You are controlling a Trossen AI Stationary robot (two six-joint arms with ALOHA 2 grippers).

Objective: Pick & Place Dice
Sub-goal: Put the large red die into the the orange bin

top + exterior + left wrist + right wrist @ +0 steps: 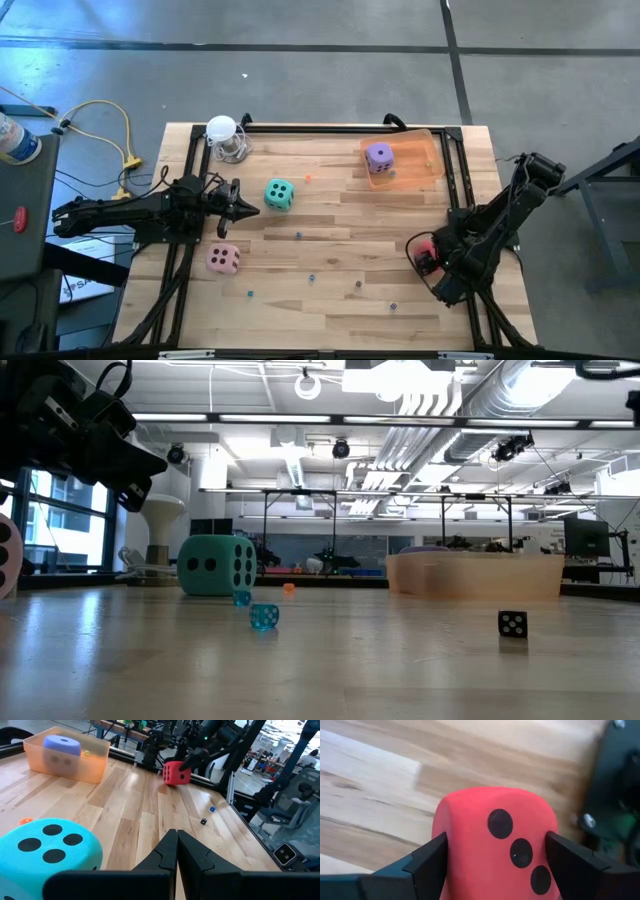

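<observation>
Wooden bench in open workshop, dark frame along edges. Red die at bench's right edge, between fingers of right gripper, jaws gripping its sides; held above the bench. Purple die already in orange bin at far right corner. Teal die mid-bench, pink die near left edge. Left gripper closed, idle beside teal die. Next: carry to bin.
</observation>
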